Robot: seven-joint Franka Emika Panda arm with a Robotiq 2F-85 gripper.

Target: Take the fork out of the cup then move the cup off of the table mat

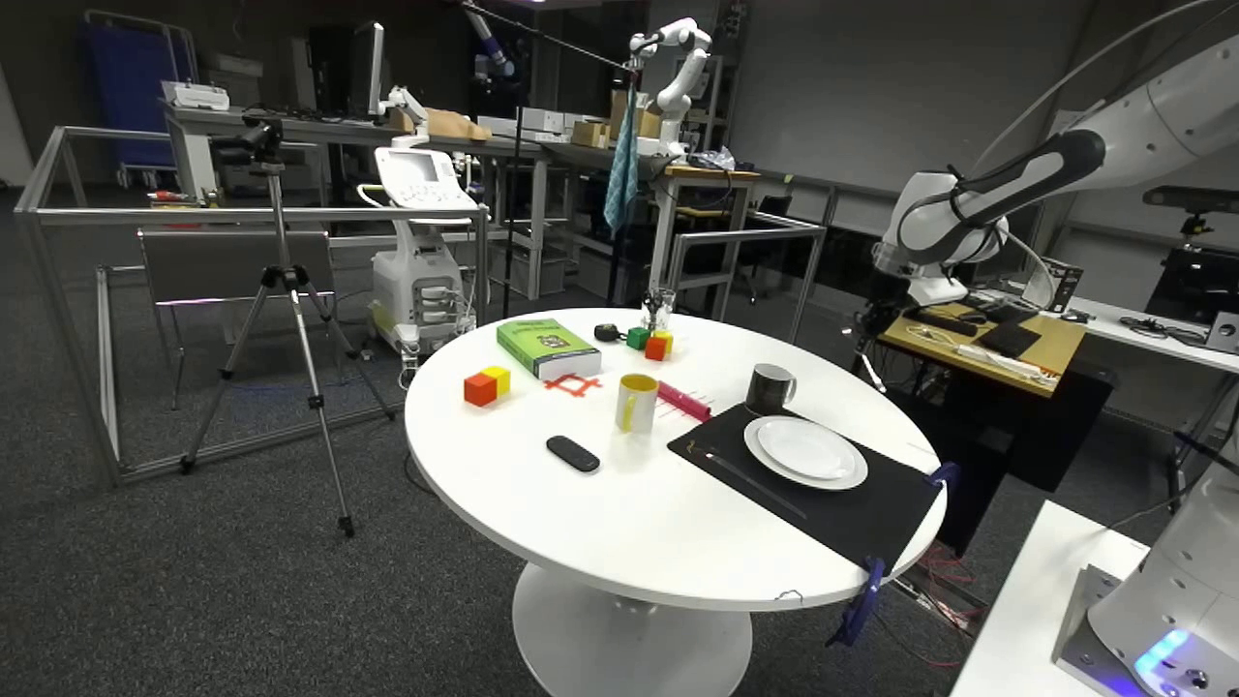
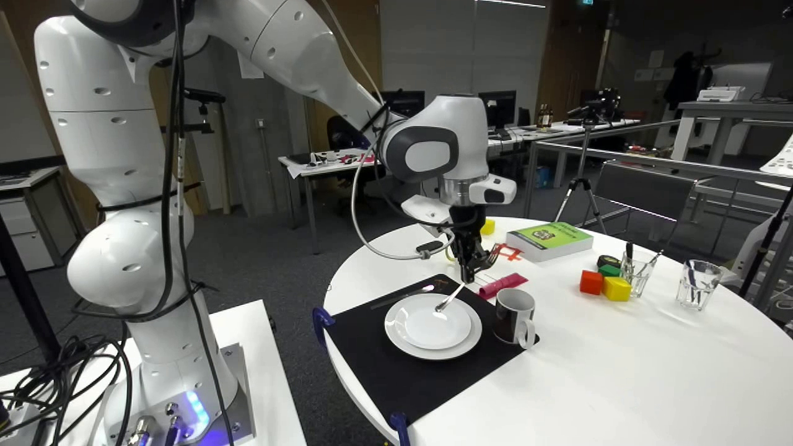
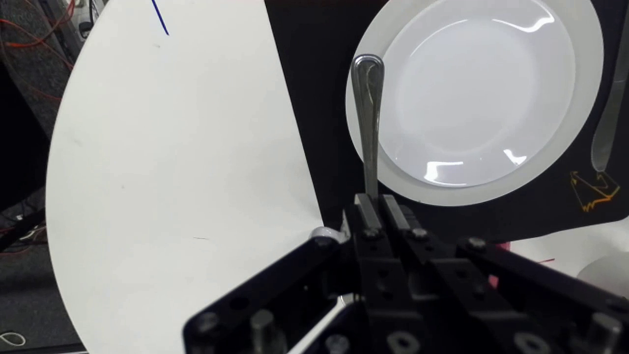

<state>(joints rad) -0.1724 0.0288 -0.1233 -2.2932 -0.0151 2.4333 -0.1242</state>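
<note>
gripper (image 3: 377, 209) pinches the fork (image 3: 368, 118) — cup (image 2: 507, 322), plates (image 2: 433, 325) and knife (image 3: 608, 123) share the mat (image 2: 396, 378).

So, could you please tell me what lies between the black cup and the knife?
The stacked white plates lie between the black cup and the knife, as an exterior view shows.

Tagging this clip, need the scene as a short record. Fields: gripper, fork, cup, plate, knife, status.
gripper: shut on the fork
fork: held, out of the cup; handle overlaps the plate in the wrist view, contact unclear
cup: upright on the mat, near a corner
plate: white, on the mat
knife: on the mat, beside the plate
status: fork out; cup not yet off the mat
</note>
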